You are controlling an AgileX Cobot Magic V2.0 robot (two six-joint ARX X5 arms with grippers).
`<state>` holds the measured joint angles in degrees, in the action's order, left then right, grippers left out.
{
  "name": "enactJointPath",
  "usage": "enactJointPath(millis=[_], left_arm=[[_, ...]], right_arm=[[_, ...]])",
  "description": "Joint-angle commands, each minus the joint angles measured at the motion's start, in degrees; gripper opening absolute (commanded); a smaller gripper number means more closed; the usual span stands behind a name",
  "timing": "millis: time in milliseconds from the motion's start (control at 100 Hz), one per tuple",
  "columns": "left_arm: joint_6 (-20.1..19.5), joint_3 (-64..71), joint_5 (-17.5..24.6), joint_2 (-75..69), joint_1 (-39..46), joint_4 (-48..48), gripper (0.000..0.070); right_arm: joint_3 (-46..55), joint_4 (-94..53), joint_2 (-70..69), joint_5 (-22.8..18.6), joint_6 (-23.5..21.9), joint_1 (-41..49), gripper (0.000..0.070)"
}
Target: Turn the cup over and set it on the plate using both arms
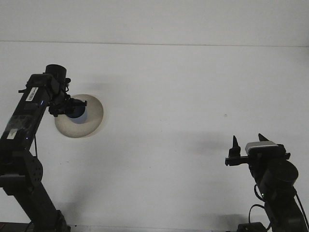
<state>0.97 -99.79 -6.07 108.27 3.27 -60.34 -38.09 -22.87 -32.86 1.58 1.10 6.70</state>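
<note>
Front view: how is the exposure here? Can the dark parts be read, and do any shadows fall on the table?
Front view: the white table is bright and evenly lit, without glare. Both arms are near-black silhouettes. The left gripper merges with the dark blue cup over the plate, so its grip is unreadable. The right gripper shows two separate fingertips. Soft grey shadows lie beside each arm; focus is adequate.

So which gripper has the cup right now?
The left gripper, over the beige plate, is shut on the dark blue cup. The right gripper stands open and empty near the table's front edge.
</note>
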Motion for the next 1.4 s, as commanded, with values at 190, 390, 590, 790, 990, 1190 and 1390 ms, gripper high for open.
enactJointPath(millis=[190,390,590,790,990,1190,1390], left_arm=[[-0.3,-1.5,-0.1,1.0,0.2,0.5,0.0353],[0.0,-5.9,-0.1,0.8,0.2,-1.0,0.0483],[0.4,-12.7,-0.1,-0.9,0.2,-4.8,0.0516],[1.3,-13.0,-0.1,-7.1,0.2,-6.1,0.0516],[2.5,-12.9,-0.1,-15.1,0.1,-6.0,0.0515],[3.0,-5.9,-0.1,-25.8,-0.7,-1.0,0.0515],[3.0,9.2,-0.1,-39.7,-3.2,7.4,0.0515]], right_arm=[[-0.2,0.5,-0.2,0.0,0.2,0.1,0.0531],[-0.3,0.5,-0.2,0.0,0.2,0.1,0.0531],[-0.2,0.5,-0.2,0.0,0.2,0.1,0.0531],[-0.2,0.5,-0.2,0.0,0.2,0.1,0.0531],[-0.2,0.5,-0.2,0.0,0.2,0.1,0.0531],[-0.2,0.5,-0.2,0.0,0.2,0.1,0.0531],[-0.2,0.5,-0.2,0.0,0.2,0.1,0.0531]])
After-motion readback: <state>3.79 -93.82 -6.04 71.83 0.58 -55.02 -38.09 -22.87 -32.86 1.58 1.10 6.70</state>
